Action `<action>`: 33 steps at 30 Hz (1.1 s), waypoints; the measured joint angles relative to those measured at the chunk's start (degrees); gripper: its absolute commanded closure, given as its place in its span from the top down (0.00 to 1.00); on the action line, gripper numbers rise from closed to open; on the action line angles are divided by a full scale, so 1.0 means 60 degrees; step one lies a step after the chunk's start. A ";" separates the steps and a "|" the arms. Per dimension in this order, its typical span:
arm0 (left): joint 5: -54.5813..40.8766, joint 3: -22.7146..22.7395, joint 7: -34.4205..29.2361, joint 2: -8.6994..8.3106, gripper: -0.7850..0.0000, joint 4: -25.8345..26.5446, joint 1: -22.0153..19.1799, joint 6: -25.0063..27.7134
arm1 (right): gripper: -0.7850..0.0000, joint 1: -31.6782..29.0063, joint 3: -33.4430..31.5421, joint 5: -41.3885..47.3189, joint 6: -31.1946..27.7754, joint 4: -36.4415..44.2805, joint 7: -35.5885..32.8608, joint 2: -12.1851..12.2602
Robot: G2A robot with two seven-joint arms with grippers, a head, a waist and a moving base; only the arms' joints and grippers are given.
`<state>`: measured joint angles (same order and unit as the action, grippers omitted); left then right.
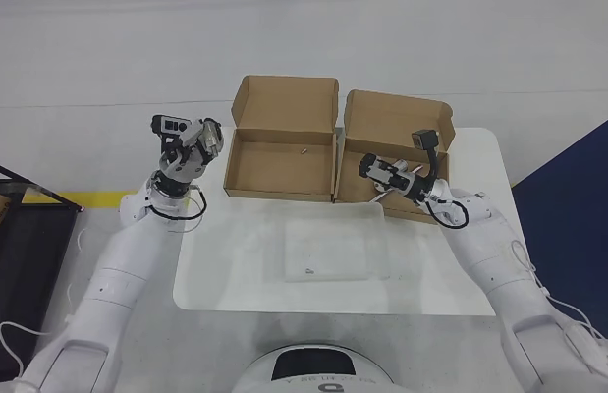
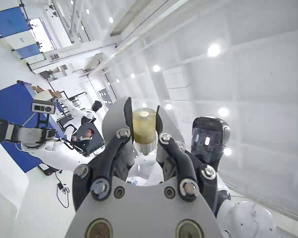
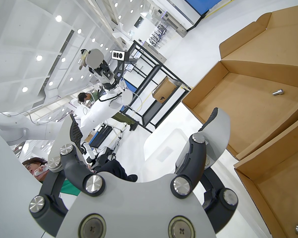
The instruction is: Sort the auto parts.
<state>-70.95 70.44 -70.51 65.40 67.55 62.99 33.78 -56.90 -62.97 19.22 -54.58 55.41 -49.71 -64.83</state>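
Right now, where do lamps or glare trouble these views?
Left wrist view: ceiling lamps glare behind the left gripper, yet its yellow part shows well. Right wrist view: the bolt in the box glints. Top view: even light; the clear tray nearly blends into the table.

One white table [image 1: 235,265] carries the items. A clear plastic tray [image 1: 343,241] lies flat near its middle. Beyond the tray's far edge two open cardboard boxes stand side by side, lids folded back: the left box [image 1: 264,169] behind the tray's far left corner, the right box [image 1: 397,118] just beside its far right corner.
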 measured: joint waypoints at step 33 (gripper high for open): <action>1.9942 0.1462 1.0807 0.0280 0.00 0.3896 0.1570 0.4037 | 1.00 0.0000 0.0000 0.0000 0.0000 0.0000 0.0000 0.0000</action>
<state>48.70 79.21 -5.67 67.08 90.93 72.41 58.00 -56.90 -62.97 19.22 -54.58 55.41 -49.71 -64.83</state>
